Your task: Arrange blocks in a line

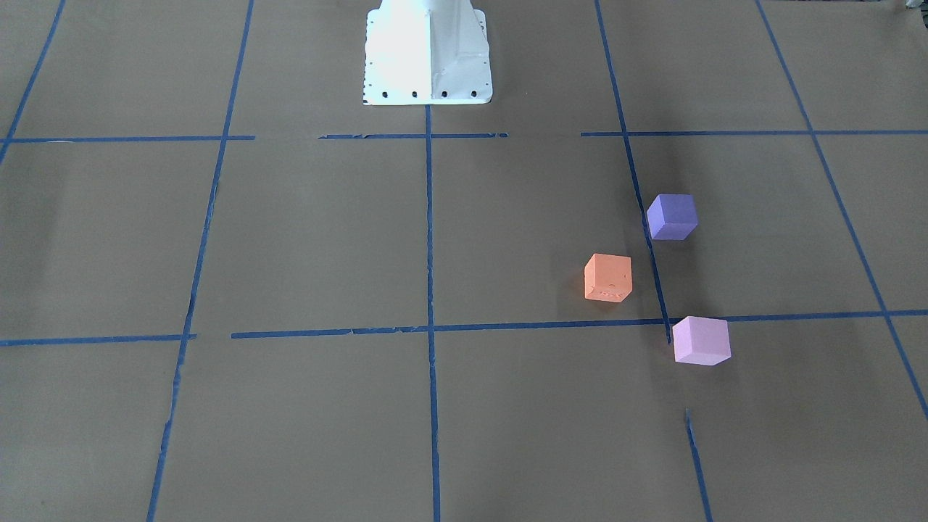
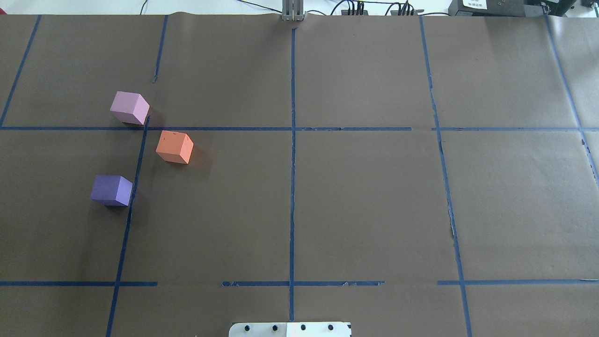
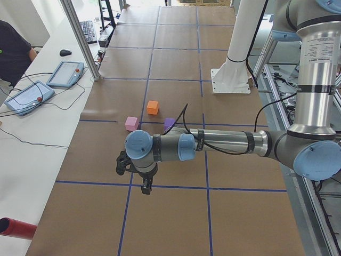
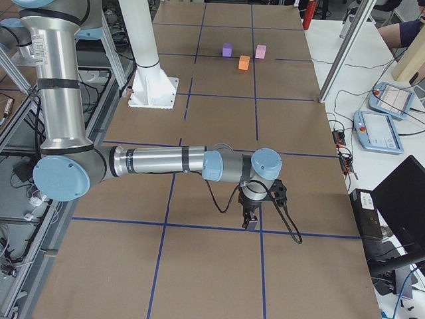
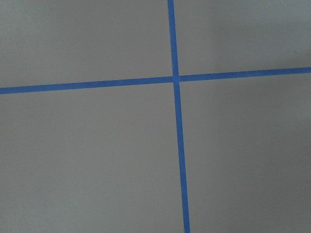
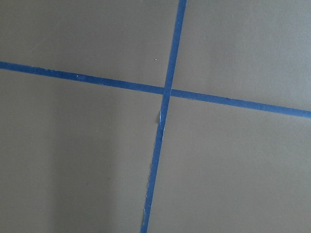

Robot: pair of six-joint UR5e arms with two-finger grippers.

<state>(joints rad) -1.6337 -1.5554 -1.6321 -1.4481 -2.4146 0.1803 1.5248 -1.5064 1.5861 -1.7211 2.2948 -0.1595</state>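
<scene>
Three cubes sit apart on the brown table on my left side. The orange block (image 2: 174,147) lies between the pale pink-lilac block (image 2: 129,107), which is farther from me, and the violet-purple block (image 2: 111,190), which is nearer. They form a bent row, with the orange one offset toward the table's middle (image 1: 607,278). My left gripper (image 3: 145,188) hangs over a tape crossing, well short of the blocks. My right gripper (image 4: 250,222) hangs over a tape crossing at the table's other end. Both show only in side views, so I cannot tell whether they are open or shut. The wrist views show only tape lines.
The white robot base (image 1: 428,54) stands at the table's robot-side edge. Blue tape lines (image 2: 292,140) mark a grid on the brown paper. Teach pendants (image 3: 29,96) and cables lie on the white bench beside the table, where an operator (image 3: 13,53) sits.
</scene>
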